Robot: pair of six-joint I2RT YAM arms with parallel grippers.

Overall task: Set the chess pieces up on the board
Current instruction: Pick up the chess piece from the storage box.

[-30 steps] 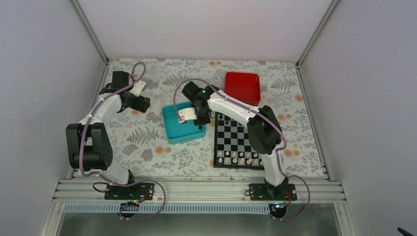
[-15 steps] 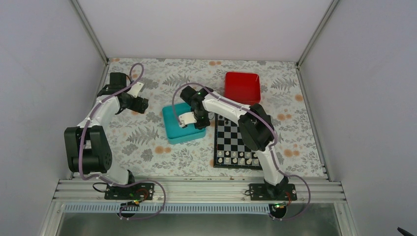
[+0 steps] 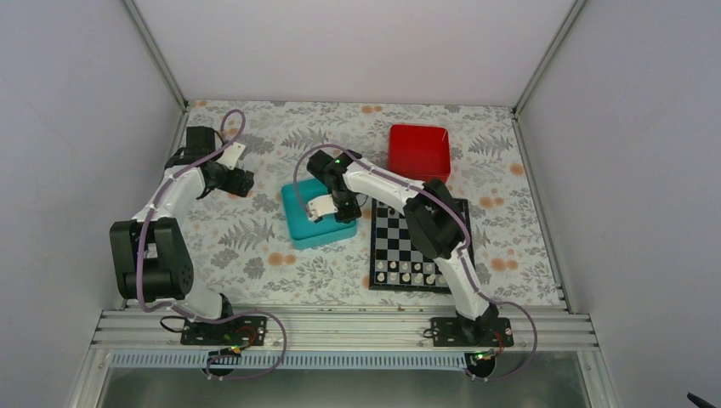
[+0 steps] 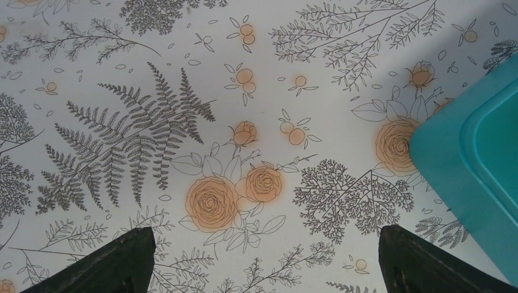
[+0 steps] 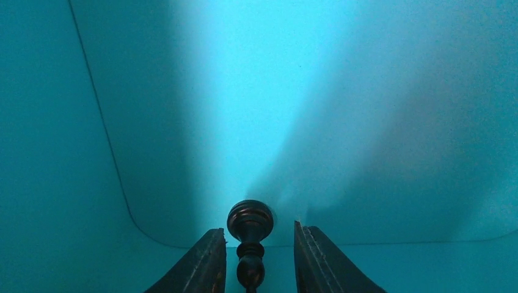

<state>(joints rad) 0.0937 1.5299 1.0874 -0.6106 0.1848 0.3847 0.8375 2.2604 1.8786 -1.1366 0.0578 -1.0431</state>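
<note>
Chess piece (image 5: 250, 221) inside half-open right gripper (image 5: 257, 239)

The table (image 3: 246, 242) is covered by a white cloth printed with grey ferns and orange roses (image 4: 183, 122). Plain pale grey walls (image 3: 357, 51) close it in at the back, the left and the right. Slim aluminium posts (image 3: 155, 53) stand in the two back corners. A ribbed aluminium rail (image 3: 340, 327) runs along the near edge, with a dull metal sheet (image 3: 357, 387) below it. The light is soft and even.
</note>
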